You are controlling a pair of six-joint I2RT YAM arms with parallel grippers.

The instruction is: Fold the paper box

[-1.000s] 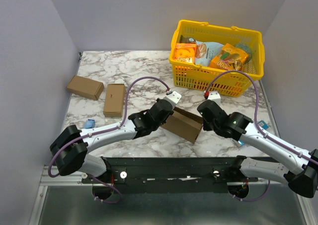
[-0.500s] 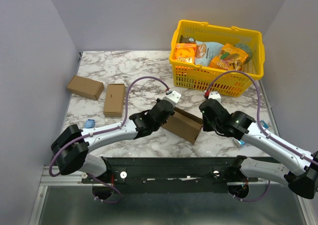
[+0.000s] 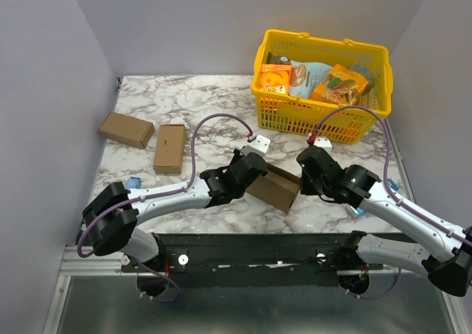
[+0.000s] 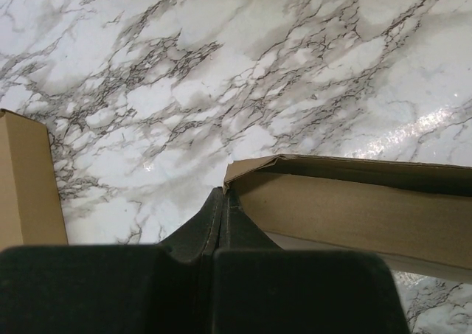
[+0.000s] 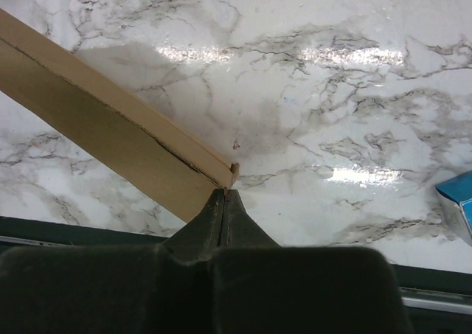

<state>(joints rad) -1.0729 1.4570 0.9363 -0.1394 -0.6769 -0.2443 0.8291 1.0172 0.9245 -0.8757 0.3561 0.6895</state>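
The paper box point(image 3: 276, 188) is a plain brown cardboard piece lying part-opened at the near middle of the marble table, between my two grippers. My left gripper point(image 3: 253, 173) is at its left end. In the left wrist view the gripper point(image 4: 223, 195) is shut, pinching the corner of the box's open flap point(image 4: 346, 209). My right gripper point(image 3: 302, 175) is at the box's right end. In the right wrist view the gripper point(image 5: 225, 194) is shut on the corner edge of the box point(image 5: 110, 135). The box's underside is hidden.
Two smaller brown boxes point(image 3: 127, 130) point(image 3: 170, 148) lie at the left; one shows in the left wrist view point(image 4: 26, 179). A yellow basket point(image 3: 369, 116) of groceries stands at the back right. Small blue items lie at near left point(image 3: 133, 183) and near right point(image 5: 457, 201).
My left gripper has stayed at the box's left end. The box has barely moved. My right gripper has barely moved.
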